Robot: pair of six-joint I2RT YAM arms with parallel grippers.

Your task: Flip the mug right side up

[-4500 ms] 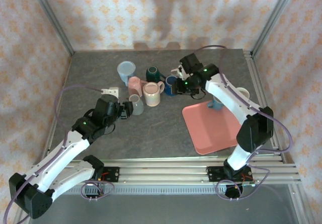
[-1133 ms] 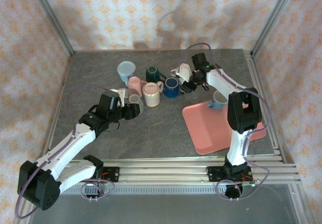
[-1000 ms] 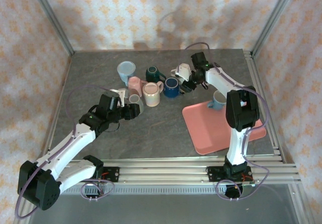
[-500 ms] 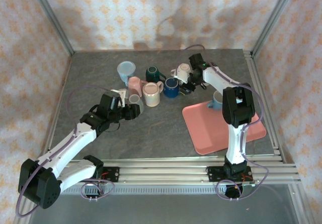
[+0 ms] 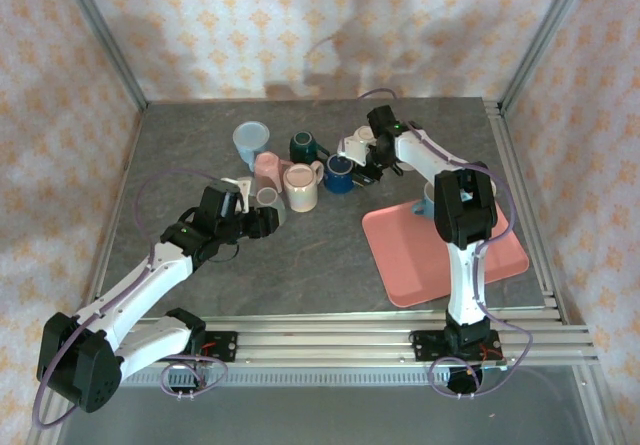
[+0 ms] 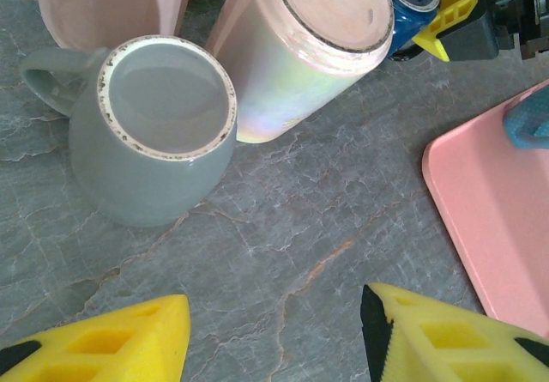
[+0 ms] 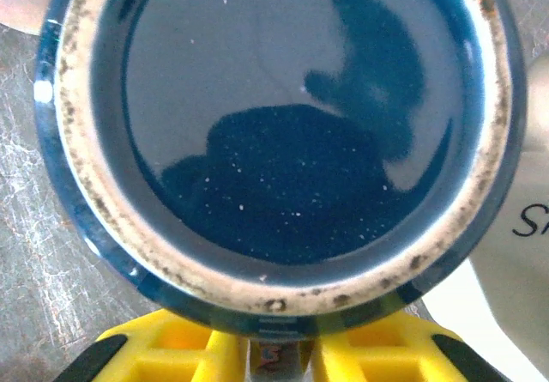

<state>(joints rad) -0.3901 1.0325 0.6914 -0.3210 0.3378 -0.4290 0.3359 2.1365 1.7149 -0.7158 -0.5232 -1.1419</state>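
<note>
Overall, grey table point(image 5: 330, 275) with pink tray point(image 5: 440, 265) at 4 o'clock from centre and a mug cluster at 12 o'clock. The right arm point(image 5: 465, 205) reaches from 5 o'clock over the tray's far edge to the cluster's 3 o'clock side; the left arm point(image 5: 150, 275) angles in from 7 o'clock. Judged the task's thing: the dark blue mug point(image 7: 274, 124), at the cluster's right end and upside down, with the right wrist view looking straight onto its bare foot ring and glazed base. The grey mug point(image 6: 163, 133), at the cluster's 7 o'clock, is also base-up, handle at 9 o'clock in the left wrist view. The right gripper point(image 7: 274, 352) sits at the 3 o'clock edge of the dark blue mug, yellow fingers nearly together around a thin dull piece, maybe the handle; cannot tell if clamped. The left gripper point(image 6: 274, 313) is spread wide with nothing between, grey mug just ahead, apart. Progress: nothing turned yet. Left, by my reckoning: firm hold, lift, flip, set down rim-up.
</note>
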